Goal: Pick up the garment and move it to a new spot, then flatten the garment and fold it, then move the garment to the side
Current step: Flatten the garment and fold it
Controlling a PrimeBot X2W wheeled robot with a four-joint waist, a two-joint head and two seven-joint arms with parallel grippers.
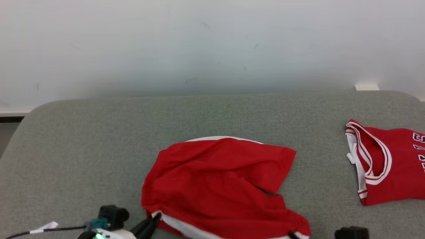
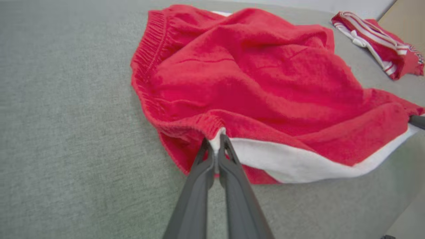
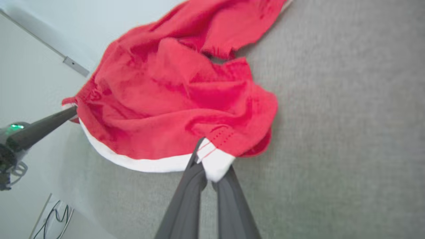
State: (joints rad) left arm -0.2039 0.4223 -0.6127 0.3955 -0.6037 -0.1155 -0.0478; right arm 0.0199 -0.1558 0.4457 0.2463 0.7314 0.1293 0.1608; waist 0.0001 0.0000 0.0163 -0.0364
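Observation:
The garment [image 1: 219, 186] is a pair of red shorts with a white band, lying crumpled on the grey table's near middle. My left gripper [image 2: 215, 141] is shut on the garment [image 2: 252, 83] at the corner where the elastic waistband meets the white band; it shows in the head view at the lower left [image 1: 156, 217]. My right gripper [image 3: 206, 156] is shut on the garment [image 3: 172, 99] at the opposite white-edged corner, which bunches between its fingers. Between the two grips the near edge hangs slightly lifted and stretched.
A second red garment with white trim and dark lettering [image 1: 385, 162] lies at the table's right edge. The grey table [image 1: 83, 149] stretches bare to the left and behind the shorts. A pale wall rises behind the table's far edge.

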